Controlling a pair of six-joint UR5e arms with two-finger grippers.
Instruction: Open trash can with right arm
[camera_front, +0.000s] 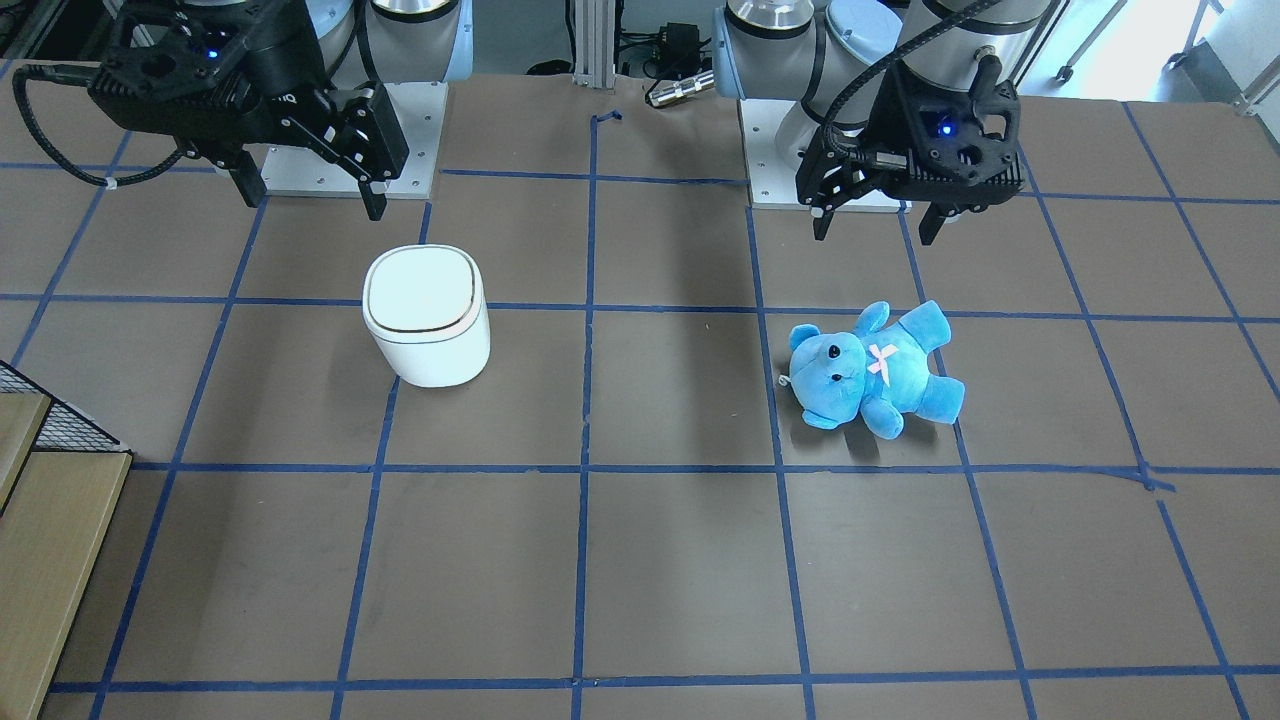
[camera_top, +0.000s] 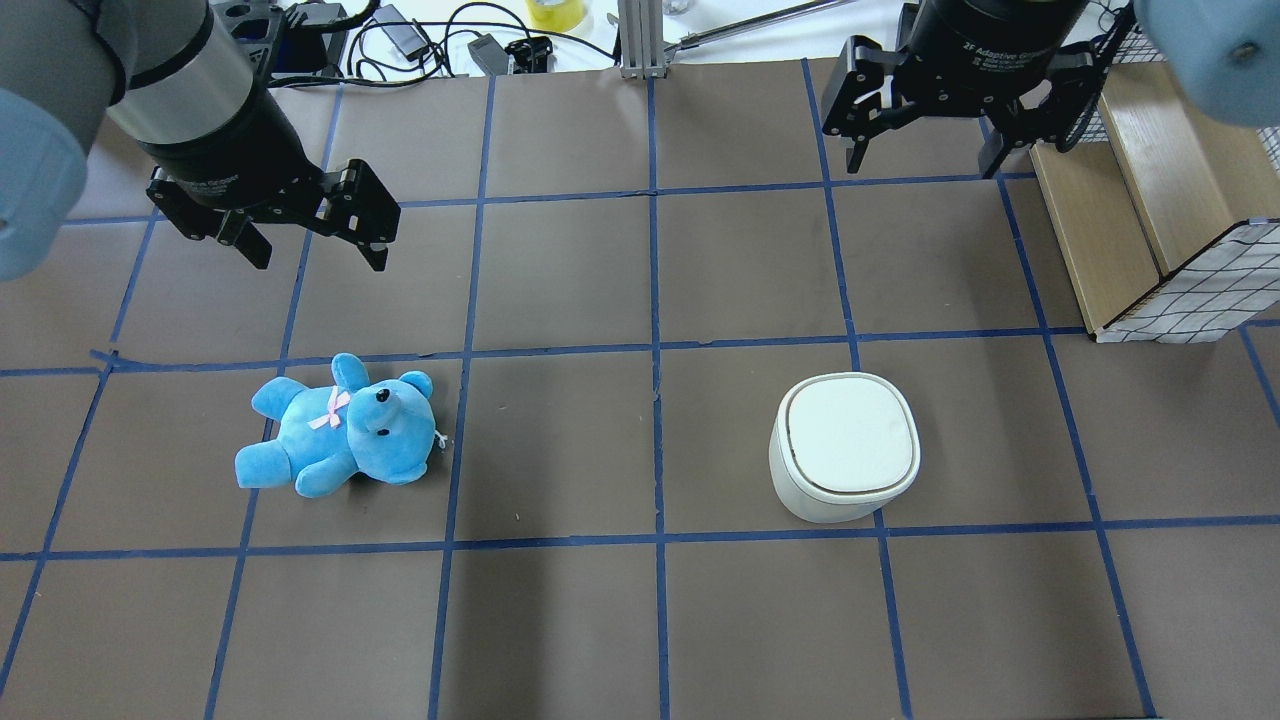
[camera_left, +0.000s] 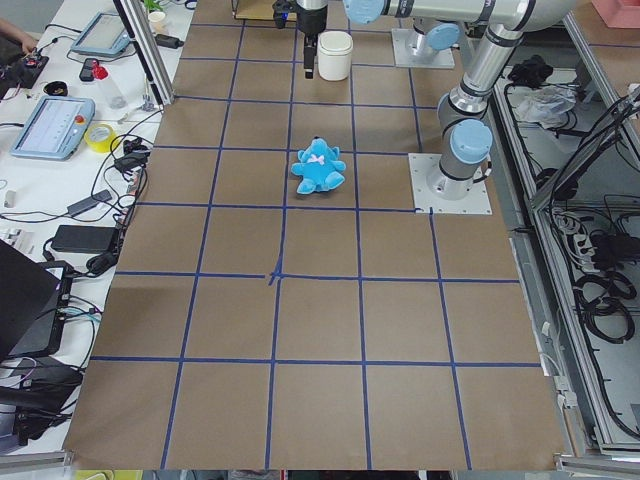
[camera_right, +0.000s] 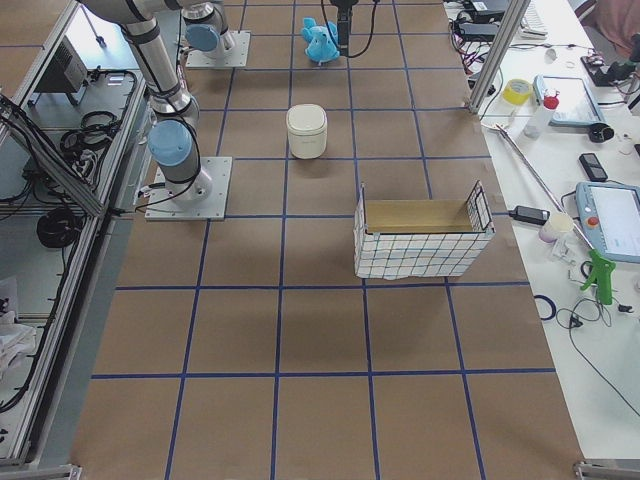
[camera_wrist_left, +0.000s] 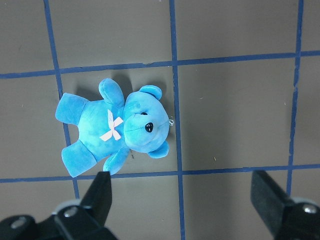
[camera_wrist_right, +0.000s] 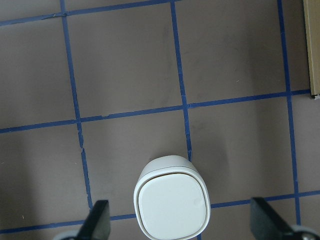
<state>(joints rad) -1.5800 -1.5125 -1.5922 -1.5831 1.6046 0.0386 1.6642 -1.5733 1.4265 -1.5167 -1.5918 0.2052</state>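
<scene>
Below my right gripper (camera_top: 925, 165), well apart from it and untouched, the trash can (camera_top: 845, 445) stands upright on the table (camera_top: 560, 280). Its lid is shut flat, with the thin dark seam running unbroken around the top. From my right wrist I see the white can at the lower edge of the view, between my two fingers (camera_wrist_right: 97, 222), which frame it from either side high above. That gripper is spread wide and carries nothing; it hangs in the air with its fingers pointing down at the brown surface. The can rests across one of the blue tape lines (camera_top: 655, 340) that cut the table into squares.

Out to the right of that gripper, near it, sits a box with wire-mesh sides and wooden panels (camera_right: 420, 255); it is well apart from the can.

On my other side, my left gripper (camera_top: 318, 258) also hangs above the table, fingers spread wide, with nothing between them. Below it lies a blue teddy bear (camera_top: 340, 440) on its back, a pale pink bow on its chest. The bear is well apart from the can, with about a full tape square between them.
</scene>
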